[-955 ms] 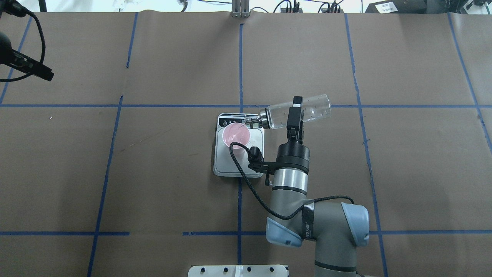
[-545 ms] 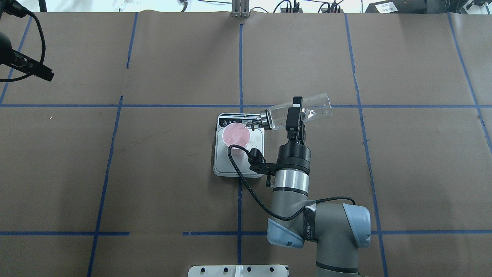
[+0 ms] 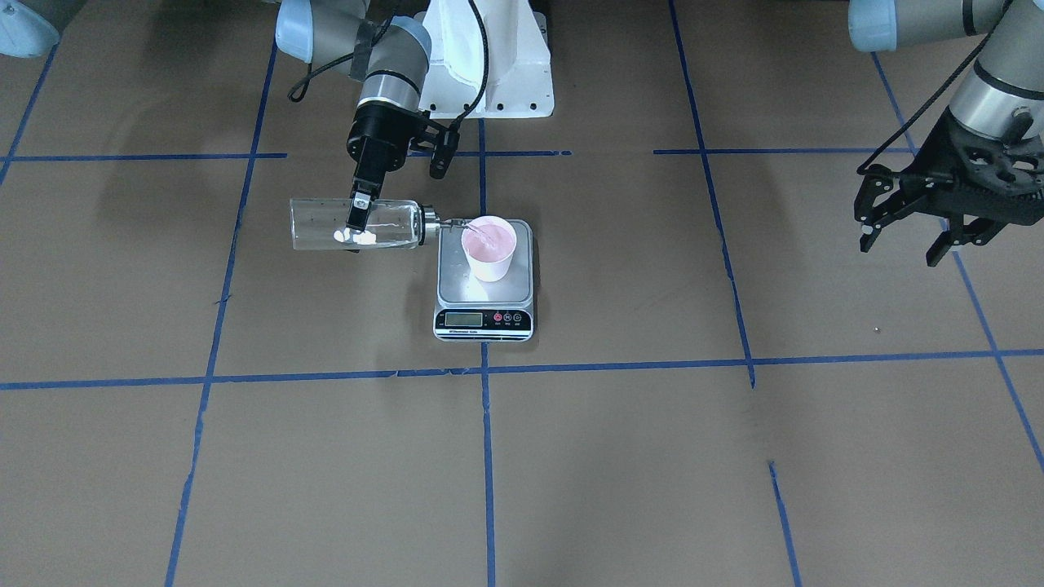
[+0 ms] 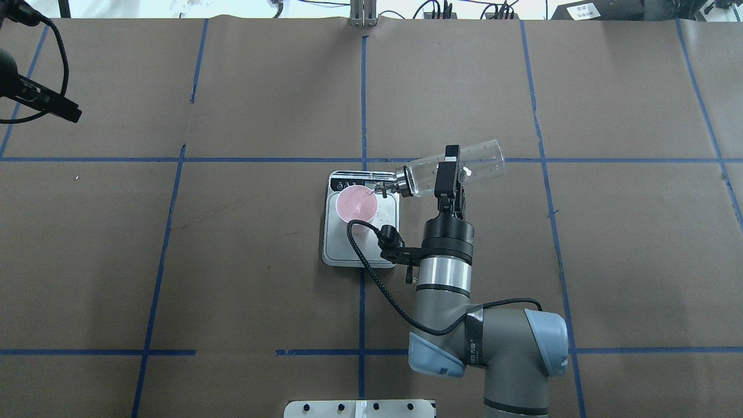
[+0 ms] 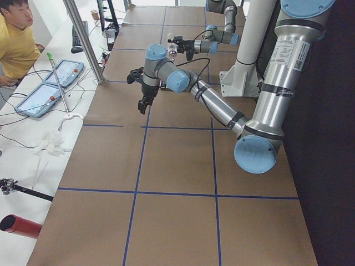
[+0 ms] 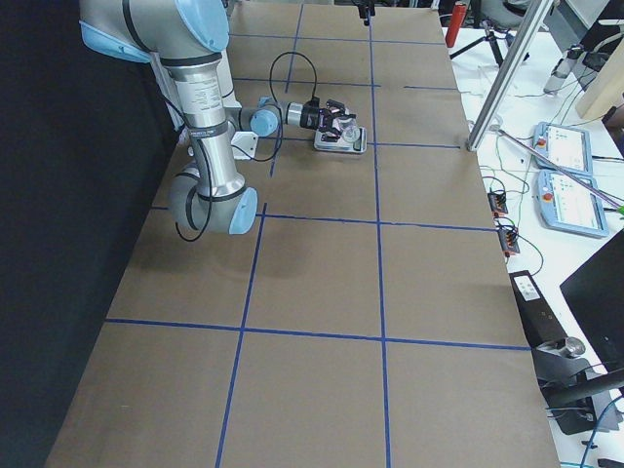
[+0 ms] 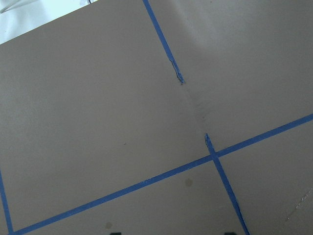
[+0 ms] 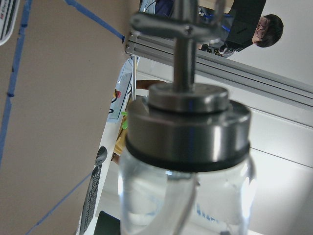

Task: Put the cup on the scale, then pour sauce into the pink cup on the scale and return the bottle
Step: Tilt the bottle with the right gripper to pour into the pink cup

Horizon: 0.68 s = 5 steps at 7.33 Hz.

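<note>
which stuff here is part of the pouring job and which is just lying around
In the job: clear glass bottle with silver pourer cap, gripped by the right gripper; pale pink paper cup; silver-grey kitchen scale.
Just about: open, idle left gripper; blue tape lines; two blue-edged tablets on the side bench.

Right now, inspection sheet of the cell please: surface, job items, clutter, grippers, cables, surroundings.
Surface: table covered in brown paper with a blue tape grid.
Job's things: cup upright on scale; bottle tipped near level, spout over cup, thin stream of sauce visible.
Clutter: nothing seen.
Grippers: right gripper shut on bottle; left gripper open, empty, off to the side.
Cables: black wrist cable loops across the scale's corner in the overhead view.
Surroundings: person at side bench with tablets.
</note>
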Motion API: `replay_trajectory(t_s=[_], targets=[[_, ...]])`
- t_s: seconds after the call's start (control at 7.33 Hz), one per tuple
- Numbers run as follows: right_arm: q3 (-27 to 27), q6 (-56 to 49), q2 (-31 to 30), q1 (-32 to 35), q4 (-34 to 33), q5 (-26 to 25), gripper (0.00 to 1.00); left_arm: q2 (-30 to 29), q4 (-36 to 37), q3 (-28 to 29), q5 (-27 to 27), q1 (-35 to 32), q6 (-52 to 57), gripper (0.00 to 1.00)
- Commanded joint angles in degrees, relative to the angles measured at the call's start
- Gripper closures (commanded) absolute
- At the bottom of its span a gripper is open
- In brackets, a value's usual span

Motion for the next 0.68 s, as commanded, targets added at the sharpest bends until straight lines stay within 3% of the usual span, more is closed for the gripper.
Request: replay_trajectory(t_s=[0.0, 0.55], targets=[[1.16, 6.38, -0.69, -0.31, 1.05, 0.65, 1.00, -0.07, 0.07, -0.21, 0.00, 0.00, -0.16, 0.24], [1.86, 39.73, -0.78, -1.98, 2.27, 5.99, 1.00, -0.07, 0.07, -0.56, -0.09, 0.00, -0.42, 0.24]])
